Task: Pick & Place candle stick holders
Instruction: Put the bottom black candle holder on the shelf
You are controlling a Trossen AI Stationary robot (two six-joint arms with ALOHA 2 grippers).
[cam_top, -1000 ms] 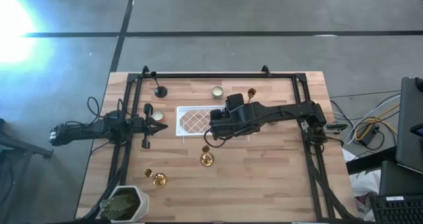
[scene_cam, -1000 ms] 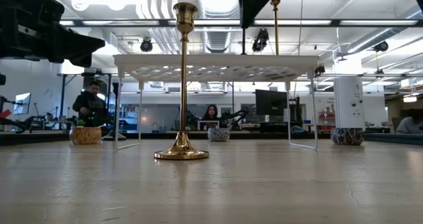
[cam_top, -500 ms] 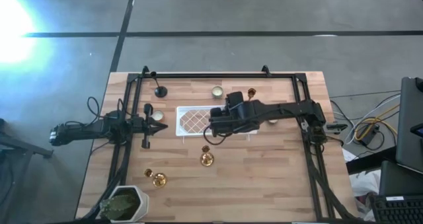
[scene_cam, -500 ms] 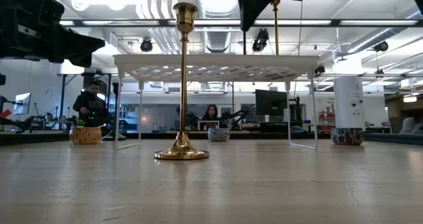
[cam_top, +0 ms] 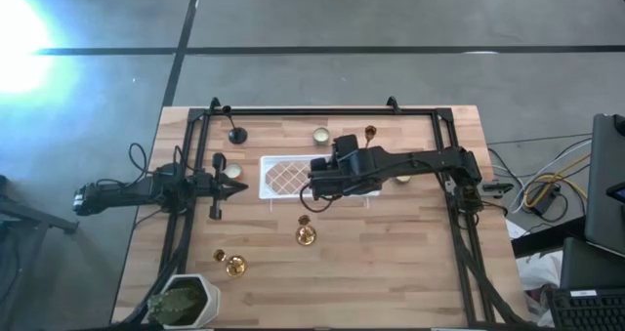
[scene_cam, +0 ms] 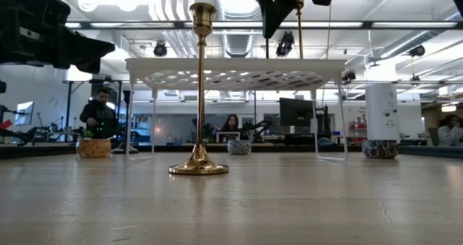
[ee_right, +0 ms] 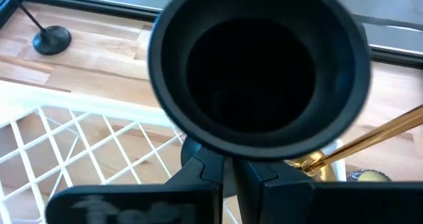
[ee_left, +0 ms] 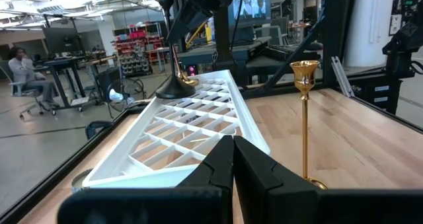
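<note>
My right gripper (cam_top: 314, 182) is over the right half of the white lattice tray (cam_top: 283, 179) and is shut on a black candle stick holder, whose cup (ee_right: 258, 65) fills the right wrist view. My left gripper (cam_top: 240, 185) is shut and empty at the tray's left end, fingers (ee_left: 232, 164) pointing along the tray. A gold holder (cam_top: 306, 235) stands on its round foot in front of the tray (scene_cam: 200, 93). Another gold holder (cam_top: 234, 265) stands near left. A third gold holder (cam_top: 370, 133) is beyond my right arm. A second black holder (cam_top: 236, 134) stands far left. My right gripper holds the black holder by its stem just under the cup (ee_right: 228, 159), pinched between the two fingers; the cup hides most of the contact. The holder stands upright below the gripper. Its round foot (ee_left: 176, 86) is down on the tray's lattice at the right end.
Pale tealight candles lie at the far side (cam_top: 321, 134), by the left arm (cam_top: 219, 161) and under my right arm (cam_top: 400, 180). A plant pot (cam_top: 184, 300) stands at the near left corner. A black frame (cam_top: 312, 110) runs round the table. People sit in the room behind.
My right gripper has come down a little over the tray with the black holder, staying shut on it. The holder stays upright.
</note>
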